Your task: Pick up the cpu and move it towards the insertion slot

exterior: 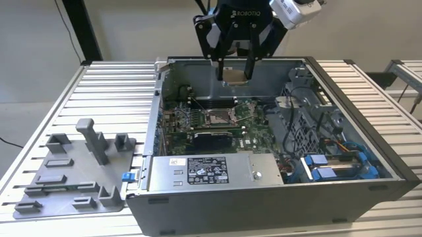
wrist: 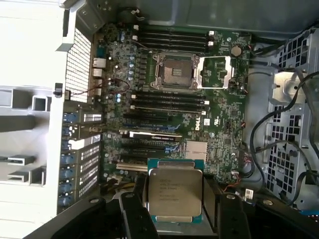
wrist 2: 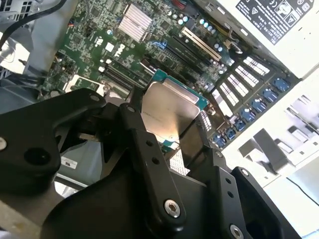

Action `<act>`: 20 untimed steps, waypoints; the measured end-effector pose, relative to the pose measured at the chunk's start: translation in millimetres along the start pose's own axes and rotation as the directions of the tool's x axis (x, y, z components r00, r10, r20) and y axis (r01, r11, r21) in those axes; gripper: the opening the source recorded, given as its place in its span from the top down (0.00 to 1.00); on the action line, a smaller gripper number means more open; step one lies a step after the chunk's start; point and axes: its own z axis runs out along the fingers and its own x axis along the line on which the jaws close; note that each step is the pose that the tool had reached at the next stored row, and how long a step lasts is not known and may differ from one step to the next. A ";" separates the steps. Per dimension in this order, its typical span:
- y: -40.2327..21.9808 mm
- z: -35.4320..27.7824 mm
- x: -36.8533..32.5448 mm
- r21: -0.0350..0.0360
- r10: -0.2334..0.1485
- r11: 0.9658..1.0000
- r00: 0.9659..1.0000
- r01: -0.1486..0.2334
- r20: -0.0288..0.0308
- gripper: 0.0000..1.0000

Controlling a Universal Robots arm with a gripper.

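cpu (exterior: 235,75): held in the air between the two fingers of the gripper (exterior: 235,77), above the open computer case (exterior: 264,207), near the case's far wall in the exterior view.
cpu faces: the top shows tan in the exterior view; the silvery top with its green rim shows in both wrist views (wrist 2: 167,112) (wrist: 175,191).
fingers (exterior: 222,69): clenched on the cpu, one dark finger on each of two opposite edges; the chip sits at the fingertips and spans the whole gap between them.
gripper in the wrist views: the black fingers (wrist: 133,214) flank the chip on both sides in the first wrist view; in the second wrist view one finger (wrist 2: 137,124) lies against the chip's edge.
insertion slot (exterior: 218,117): on the green motherboard (exterior: 254,133) inside the case, silver frame with a tan-grey centre, uncovered; the same slot (wrist: 174,71) shows in the first wrist view, with its metal cover plate (wrist: 215,72) folded open just beside it.
cpu to slot: well apart; the chip is raised above the board and touches nothing but the fingers.
power supply (exterior: 211,170): a silver box along the near edge of the case.
fixture tray (exterior: 66,173): grey, with plastic blocks, on the ribbed tabletop (exterior: 112,89) beside the case, toward the exterior view's left and near the tabletop's front edge.
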 end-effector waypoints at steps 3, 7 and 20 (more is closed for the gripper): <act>4.7 0.6 4.0 0.000 0.000 1.000 1.000 0.000 0.000 1.00; 9.9 1.5 7.9 0.000 0.000 1.000 1.000 0.000 0.000 1.00; 38.9 4.7 15.6 0.000 0.000 1.000 1.000 0.000 0.000 1.00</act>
